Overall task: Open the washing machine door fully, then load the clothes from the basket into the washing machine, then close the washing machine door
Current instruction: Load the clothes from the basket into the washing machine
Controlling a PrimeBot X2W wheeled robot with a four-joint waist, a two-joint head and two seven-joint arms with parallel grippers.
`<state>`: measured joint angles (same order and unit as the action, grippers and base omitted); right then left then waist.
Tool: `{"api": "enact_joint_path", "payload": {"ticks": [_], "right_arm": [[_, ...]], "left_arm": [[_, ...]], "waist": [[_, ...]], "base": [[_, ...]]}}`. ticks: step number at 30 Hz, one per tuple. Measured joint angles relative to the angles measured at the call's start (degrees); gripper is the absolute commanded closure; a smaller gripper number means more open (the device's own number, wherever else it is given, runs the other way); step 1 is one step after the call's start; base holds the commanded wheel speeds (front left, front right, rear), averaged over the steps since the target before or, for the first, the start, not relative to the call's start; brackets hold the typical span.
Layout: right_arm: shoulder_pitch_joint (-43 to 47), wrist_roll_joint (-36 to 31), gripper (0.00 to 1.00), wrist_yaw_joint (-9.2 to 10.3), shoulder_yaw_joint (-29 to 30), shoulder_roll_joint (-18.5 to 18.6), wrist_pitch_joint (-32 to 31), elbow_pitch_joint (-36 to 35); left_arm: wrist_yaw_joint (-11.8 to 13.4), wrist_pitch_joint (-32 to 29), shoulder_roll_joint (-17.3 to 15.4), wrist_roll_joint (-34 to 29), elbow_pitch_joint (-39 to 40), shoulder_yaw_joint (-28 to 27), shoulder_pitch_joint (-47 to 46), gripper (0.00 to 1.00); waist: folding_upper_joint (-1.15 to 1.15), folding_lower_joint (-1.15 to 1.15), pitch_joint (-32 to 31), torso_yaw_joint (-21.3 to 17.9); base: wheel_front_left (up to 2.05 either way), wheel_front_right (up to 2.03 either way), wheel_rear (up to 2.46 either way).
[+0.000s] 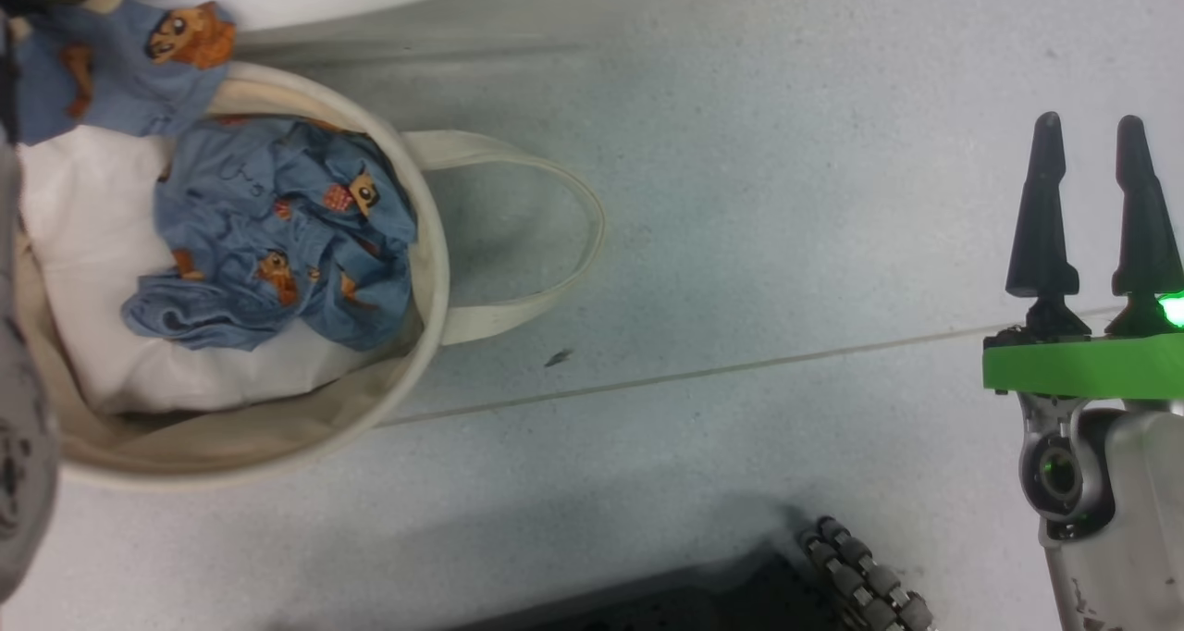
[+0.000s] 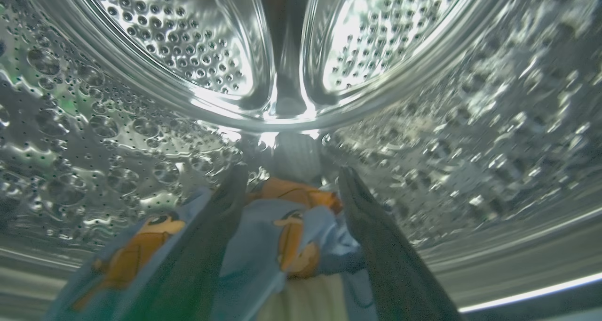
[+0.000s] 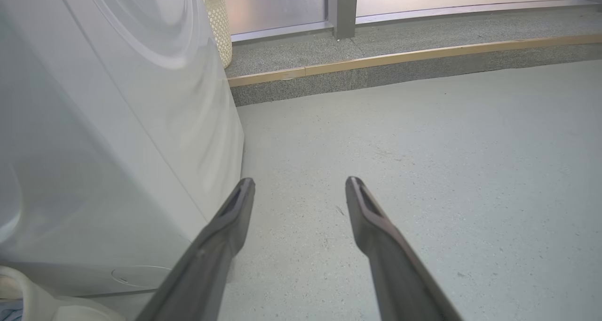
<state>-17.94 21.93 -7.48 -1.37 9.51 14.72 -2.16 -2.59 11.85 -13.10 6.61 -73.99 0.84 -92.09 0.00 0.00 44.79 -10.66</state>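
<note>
Pale grey-blue floor (image 1: 740,242) forms the ground of the scene.

Washing machine (image 3: 94,147): its white side fills the nine o'clock half of the right wrist view. Its steel drum (image 2: 291,52) surrounds the left hand (image 2: 291,172), so the door is judged already open, though it cannot be made out.

Basket (image 1: 433,270): stands on the floor at nine o'clock in the head view, lined with white padding (image 1: 83,233).

Clothes (image 1: 277,242): one crumpled blue piece lies on the padding. A second garment (image 1: 120,67) hangs over the basket's edge at eleven o'clock. A third garment (image 2: 291,236) lies inside the drum, at six o'clock in the left wrist view.

Left hand: fingers spread, with the third garment loose between and beneath them, not pinched.

Right hand (image 1: 1089,131): at three o'clock in the head view, spread and empty above bare floor.

Progress: loading is under way. At least two pieces are left to move, and the door is not yet closed.
</note>
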Motion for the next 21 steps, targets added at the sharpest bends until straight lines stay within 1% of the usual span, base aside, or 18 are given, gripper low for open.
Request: {"api": "enact_joint_path", "payload": {"ticks": [1, 3, 4, 5, 7, 8, 12, 15, 21], "right_arm": [[-0.07, 0.00, 0.00, 0.00, 0.02, 0.11, 0.00, 0.08], [-0.54, 0.00, 0.00, 0.00, 0.10, 0.40, 0.00, 0.79], [-0.63, 0.00, 0.00, 0.00, 0.08, 0.59, 0.00, 0.92], [-0.65, 0.00, 0.00, 0.00, 0.03, 0.80, 0.00, 1.09], [-0.77, 0.00, 0.00, 0.00, -0.21, 1.22, 0.00, 1.70], [-0.77, 0.00, 0.00, 0.00, -0.21, 1.22, 0.00, 1.70], [-2.43, 0.02, 0.00, 0.00, -1.55, 1.92, 0.00, 3.33], [-3.84, 0.34, 0.00, 0.00, -2.50, 2.07, 0.00, 4.64], [-4.26, 0.88, 0.00, 0.00, -4.69, 2.71, 0.00, 6.32]], "left_arm": [[-0.35, 1.00, 0.58, 0.85, 0.12, -0.59, 0.32, 0.00], [-2.04, 2.45, 2.16, 4.05, 0.96, -2.80, 2.16, 0.00], [-2.55, 2.46, 2.55, 4.53, 1.68, -3.19, 3.11, 0.00], [-2.83, 2.47, 2.83, 4.82, 2.43, -3.36, 4.17, 0.00], [-3.38, 2.47, 3.36, 5.26, 7.23, -3.54, 7.50, 0.00], [-3.38, 2.47, 3.36, 5.26, 7.23, -3.54, 7.50, 0.00], [-4.08, 2.90, 5.65, 5.56, 17.80, -3.72, 16.00, 0.00], [-4.49, 2.89, 7.49, 5.70, 24.32, -3.89, 23.55, 0.00], [-4.55, 2.89, 8.99, 6.45, 34.99, -3.99, 36.59, 0.00]], "waist": [[0.00, 0.00, -0.31, 0.28], [0.01, 0.00, -1.40, 1.23], [0.00, 0.00, -1.75, 1.65], [0.00, 0.00, -2.11, 2.12], [0.00, 0.00, -2.92, 3.09], [0.00, 0.00, -2.92, 3.09], [0.01, 0.00, -5.04, 5.01], [0.01, 0.00, -7.08, 6.33], [0.01, -0.01, -11.95, 8.48]], "base": [[0.00, 0.00, 0.00], [0.00, 0.00, 0.00], [0.00, 0.00, 0.00], [0.00, 0.00, 0.00], [0.00, 0.00, 0.00], [0.00, 0.00, 0.00], [0.00, 0.00, 0.00], [0.00, 0.00, 0.00], [0.00, 0.00, 0.00]]}}
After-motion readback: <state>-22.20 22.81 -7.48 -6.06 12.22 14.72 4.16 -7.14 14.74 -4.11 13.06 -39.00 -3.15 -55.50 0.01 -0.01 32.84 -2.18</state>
